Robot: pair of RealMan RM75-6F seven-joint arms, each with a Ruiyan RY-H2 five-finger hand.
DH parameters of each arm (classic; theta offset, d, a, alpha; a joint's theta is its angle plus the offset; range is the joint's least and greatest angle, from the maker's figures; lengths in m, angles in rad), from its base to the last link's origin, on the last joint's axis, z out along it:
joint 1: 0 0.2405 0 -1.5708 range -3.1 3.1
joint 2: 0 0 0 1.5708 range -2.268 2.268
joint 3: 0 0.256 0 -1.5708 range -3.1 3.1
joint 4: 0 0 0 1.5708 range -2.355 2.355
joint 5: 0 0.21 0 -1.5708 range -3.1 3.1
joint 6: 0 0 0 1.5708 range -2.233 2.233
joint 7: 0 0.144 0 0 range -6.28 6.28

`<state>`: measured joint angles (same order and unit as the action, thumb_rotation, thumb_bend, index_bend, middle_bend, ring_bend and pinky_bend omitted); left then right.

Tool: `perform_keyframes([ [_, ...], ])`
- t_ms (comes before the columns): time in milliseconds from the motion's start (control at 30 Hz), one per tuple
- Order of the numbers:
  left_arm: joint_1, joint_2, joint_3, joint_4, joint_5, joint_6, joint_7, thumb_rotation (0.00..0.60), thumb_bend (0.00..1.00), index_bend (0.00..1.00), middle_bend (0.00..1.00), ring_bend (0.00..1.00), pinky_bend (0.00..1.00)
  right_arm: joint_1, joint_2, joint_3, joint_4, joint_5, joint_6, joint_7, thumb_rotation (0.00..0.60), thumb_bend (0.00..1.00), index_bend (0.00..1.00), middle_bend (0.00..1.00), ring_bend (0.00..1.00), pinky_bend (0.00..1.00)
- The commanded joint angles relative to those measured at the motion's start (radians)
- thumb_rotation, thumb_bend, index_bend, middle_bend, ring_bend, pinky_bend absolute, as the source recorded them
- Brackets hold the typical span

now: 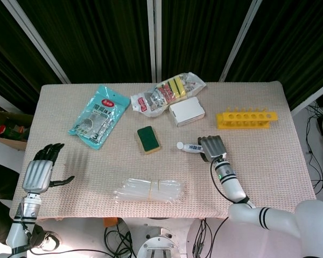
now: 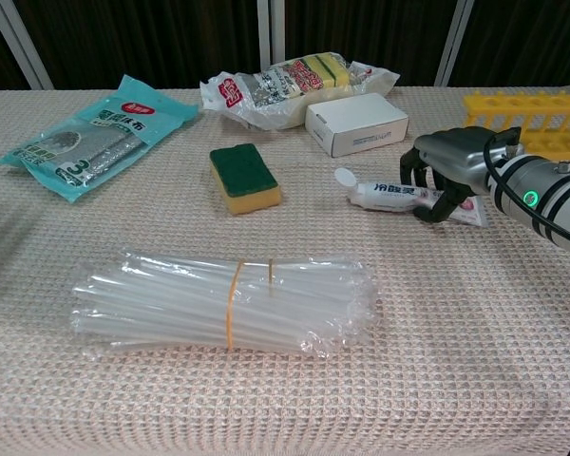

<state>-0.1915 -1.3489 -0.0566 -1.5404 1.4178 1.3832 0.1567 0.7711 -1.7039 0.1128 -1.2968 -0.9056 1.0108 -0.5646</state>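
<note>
toothpaste tube (image 2: 385,197), under right hand (image 2: 448,169) fingers (image 2: 427,208)

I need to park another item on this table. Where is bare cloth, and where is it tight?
Bare cloth lies right of the clear tube bundle, below the right hand gripping the white toothpaste tube, and between the bundle and the teal packet. It is crowded between the green sponge, white box and sponge multipack.

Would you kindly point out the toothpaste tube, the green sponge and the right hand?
toothpaste tube (image 2: 385,196): chest view, on its printed white body.
green sponge (image 2: 242,170): chest view, on its green top.
right hand (image 2: 453,162): chest view, on its metal back.
</note>
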Motion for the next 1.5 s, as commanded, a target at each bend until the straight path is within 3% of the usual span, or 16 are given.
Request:
perform_keyframes([
  [33,0.001,0.000,0.001,0.001,-0.001,0.000,-0.002,0.408,0.00,0.10,0.12,0.10,0.18,-0.011,-0.024,-0.003,0.039,-0.034,0.003,0.029,0.600,0.49,0.79,0.66,0.60,0.79],
  [200,0.000,0.001,0.000,0.003,0.001,0.000,-0.005,0.408,0.00,0.10,0.12,0.10,0.18,-0.023,-0.061,-0.004,0.105,-0.100,0.014,0.085,0.600,0.57,0.93,0.77,0.71,0.89],
  [367,0.000,0.000,0.000,0.005,0.001,-0.001,-0.009,0.408,0.00,0.10,0.12,0.10,0.18,-0.033,-0.094,-0.005,0.172,-0.166,0.016,0.150,0.600,0.59,1.00,0.84,0.77,0.94],
  [600,0.001,-0.002,0.000,0.012,0.001,-0.002,-0.019,0.409,0.00,0.10,0.12,0.10,0.18,-0.053,-0.117,-0.008,0.231,-0.260,0.044,0.250,0.600,0.60,1.00,0.88,0.80,0.96],
  [933,-0.010,0.005,-0.008,0.003,0.015,-0.005,-0.057,0.405,0.00,0.10,0.12,0.10,0.18,-0.109,-0.159,0.026,0.353,-0.448,0.247,0.627,0.600,0.62,1.00,0.88,0.80,0.96],
  [1300,-0.067,0.011,-0.050,-0.037,0.052,-0.021,-0.113,0.406,0.00,0.10,0.13,0.10,0.18,-0.099,-0.133,0.085,0.320,-0.504,0.305,0.714,0.600,0.62,1.00,0.89,0.80,0.96],
  [1500,-0.114,0.014,-0.094,-0.063,0.057,-0.035,-0.118,0.368,0.00,0.10,0.14,0.10,0.18,-0.088,-0.178,0.117,0.351,-0.527,0.353,0.790,0.600,0.63,1.00,0.89,0.80,0.96],
])
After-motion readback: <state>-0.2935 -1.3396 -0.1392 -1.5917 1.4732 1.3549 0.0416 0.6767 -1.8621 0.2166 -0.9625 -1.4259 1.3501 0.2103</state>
